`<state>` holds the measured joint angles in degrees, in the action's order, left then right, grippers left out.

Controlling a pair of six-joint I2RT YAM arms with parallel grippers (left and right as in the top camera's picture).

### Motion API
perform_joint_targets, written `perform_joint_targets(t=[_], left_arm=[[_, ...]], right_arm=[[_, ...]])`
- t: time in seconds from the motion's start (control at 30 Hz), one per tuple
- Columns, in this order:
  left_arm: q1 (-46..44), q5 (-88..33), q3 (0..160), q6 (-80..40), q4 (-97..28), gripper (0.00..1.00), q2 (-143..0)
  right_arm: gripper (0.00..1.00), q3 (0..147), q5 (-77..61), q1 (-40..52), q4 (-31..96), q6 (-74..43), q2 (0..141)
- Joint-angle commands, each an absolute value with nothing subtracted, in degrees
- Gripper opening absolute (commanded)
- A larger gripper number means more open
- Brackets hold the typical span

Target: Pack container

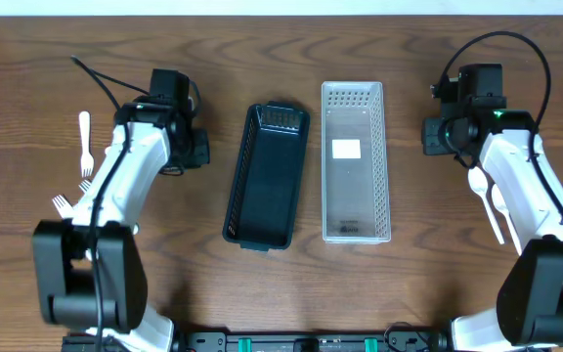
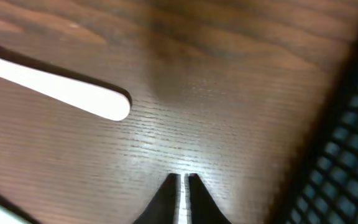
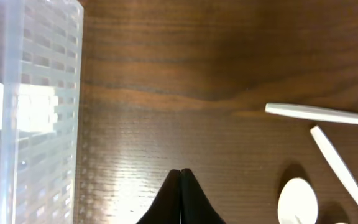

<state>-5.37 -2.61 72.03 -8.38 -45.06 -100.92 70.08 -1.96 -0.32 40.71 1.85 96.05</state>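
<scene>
Two containers lie side by side in the overhead view: a black mesh basket (image 1: 267, 176) and a clear perforated bin (image 1: 355, 161) with a white label inside. White plastic forks (image 1: 84, 142) lie at the left, white spoons (image 1: 487, 196) at the right. My left gripper (image 1: 192, 147) hovers left of the basket, shut on nothing (image 2: 183, 180). A white utensil handle (image 2: 73, 96) lies to its left and the basket's mesh (image 2: 347, 143) to its right. My right gripper (image 1: 438, 135) is shut and empty (image 3: 181, 173) between the clear bin (image 3: 30, 112) and a spoon (image 3: 297, 200).
Everything rests on a brown wooden table (image 1: 262, 293). A second fork (image 1: 62, 203) lies near the left arm's lower link. More white handles (image 3: 322, 114) cross the wood right of my right gripper. Black cables loop above both wrists.
</scene>
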Motion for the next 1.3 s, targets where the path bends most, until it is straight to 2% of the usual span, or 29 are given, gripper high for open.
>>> perform_joint_targets(t=[0.0, 0.2, 0.63, 1.07, 1.2, 1.27], left_arm=[[-5.8, -2.9, 72.6, -11.8, -45.6, 0.06, -104.5], [-8.3, -9.8, 72.6, -11.9, -45.9, 0.06, -107.7], [-17.8, -10.0, 72.6, -12.4, -48.0, 0.06, -107.7], [-19.8, -10.0, 72.6, -14.5, -49.3, 0.06, -107.7], [-19.2, -8.6, 72.8, -14.5, -49.0, 0.06, -107.7], [-18.4, -6.1, 73.4, -14.5, -49.3, 0.08, -107.7]], right_arm=[[0.01, 71.0, -2.4, -0.7, 41.7, 0.9, 97.6], [0.01, 70.7, -2.5, 0.6, 43.7, 0.9, 100.1], [0.01, 70.5, -15.0, 7.0, 44.9, 4.6, 102.3], [0.01, 70.5, -20.4, 8.9, 45.7, 9.1, 102.3], [0.05, 70.5, -18.6, 8.9, 45.6, 9.1, 102.3], [0.12, 70.5, -15.9, 8.8, 45.5, 8.9, 102.3]])
